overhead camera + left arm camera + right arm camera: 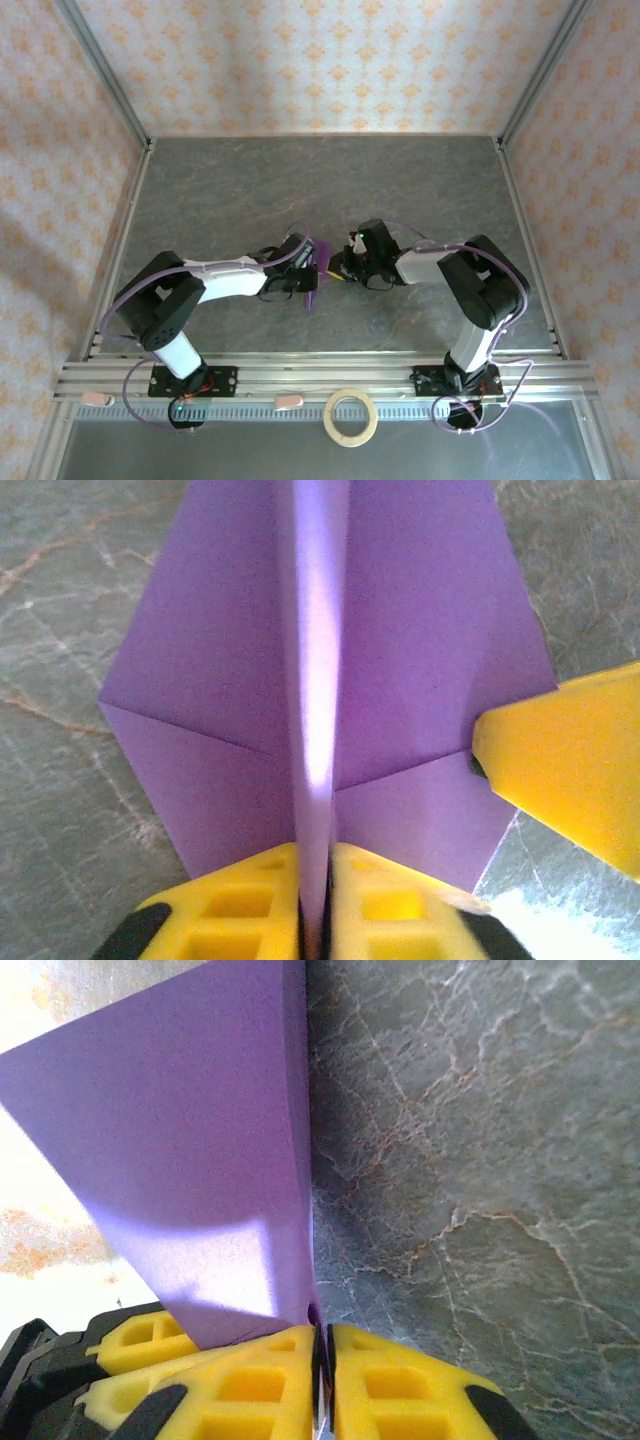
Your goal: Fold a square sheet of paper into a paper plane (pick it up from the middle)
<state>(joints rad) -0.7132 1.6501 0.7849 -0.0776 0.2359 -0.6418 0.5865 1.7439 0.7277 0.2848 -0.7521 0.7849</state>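
We see the thin purple paper plane (420,660), a pointed dart with diagonal folds and a raised centre crease. That crease is pinched in the left pincer (315,900), wings spreading either side, and one wing edge is gripped in the right pincer (322,1360).

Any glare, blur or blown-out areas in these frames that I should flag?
Left wrist: the raised centre fold of the purple paper is blurred and washed out, with glare on the table. Right wrist: left background blown out, a bright patch low on the paper. Top external: evenly lit, sharp.
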